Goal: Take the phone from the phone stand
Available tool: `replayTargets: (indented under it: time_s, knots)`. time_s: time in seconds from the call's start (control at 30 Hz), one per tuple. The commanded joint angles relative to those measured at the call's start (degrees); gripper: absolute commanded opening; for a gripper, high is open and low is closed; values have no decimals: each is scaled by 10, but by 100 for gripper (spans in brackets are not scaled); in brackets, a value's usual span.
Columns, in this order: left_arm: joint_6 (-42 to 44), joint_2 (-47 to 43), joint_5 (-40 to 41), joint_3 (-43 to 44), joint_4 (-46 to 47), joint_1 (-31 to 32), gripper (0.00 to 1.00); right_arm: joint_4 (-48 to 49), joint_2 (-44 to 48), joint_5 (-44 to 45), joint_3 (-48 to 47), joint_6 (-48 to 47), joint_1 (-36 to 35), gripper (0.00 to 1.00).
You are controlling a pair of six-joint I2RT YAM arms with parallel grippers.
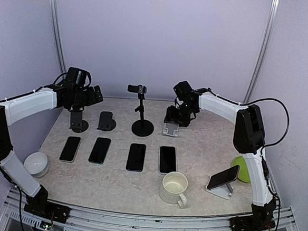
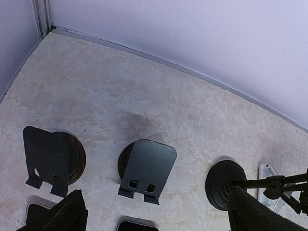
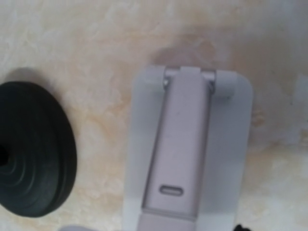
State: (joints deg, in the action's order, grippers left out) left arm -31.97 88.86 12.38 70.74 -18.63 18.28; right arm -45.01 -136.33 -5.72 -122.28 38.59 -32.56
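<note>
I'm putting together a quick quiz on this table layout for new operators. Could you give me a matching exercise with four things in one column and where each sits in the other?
Things:
1. mug
2. white bowl
3. green dish
4. tilted phone

Places:
A. far left, near the front
B. propped on the white stand, front right
C. just in front of the row of flat phones
D. far right, behind the white stand

Pairs: 1-C, 2-A, 3-D, 4-B
</note>
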Motion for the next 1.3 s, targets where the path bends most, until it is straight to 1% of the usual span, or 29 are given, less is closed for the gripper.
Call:
replayTargets:
  time_s: [0.0,0.27,0.4,0.5,0.53,0.57,0.7,0.8,0.9,1.0,1.1,1.17,1.27]
  knots:
    - [11,-7,-3,2,6,-4,99,-4,-20,-13,-27,5,-8,71]
    - [26,-14,-8,6,7,-5,99,1,-4,-24,-22,-2,-9,80]
    - [42,-21,-11,8,15,-4,99,13,22,-29,-11,-4,-9,86]
    - [58,-29,-26,10,28,-4,99,26,49,-32,0,-14,-9,93]
    - [63,-34,-34,10,35,-4,99,32,61,-32,7,-18,-9,98]
    - [71,-39,-41,8,41,-4,99,39,73,-32,16,-23,-9,100]
    - [103,-56,-92,8,72,3,99,64,130,-34,61,-36,-6,100]
    - [147,-70,-129,12,90,20,99,76,176,-34,103,-47,-3,100]
    - [194,-90,-190,4,125,45,99,88,227,-40,158,-53,6,100]
    - [252,-107,-256,-5,159,86,99,106,295,-55,220,-52,21,100]
    - [295,-102,-303,9,156,121,99,118,354,-78,281,-47,44,100]
    - [315,-91,-319,22,146,146,99,110,393,-87,321,-44,61,100]
    - [335,-76,-307,35,136,189,99,77,454,-75,362,-39,77,100]
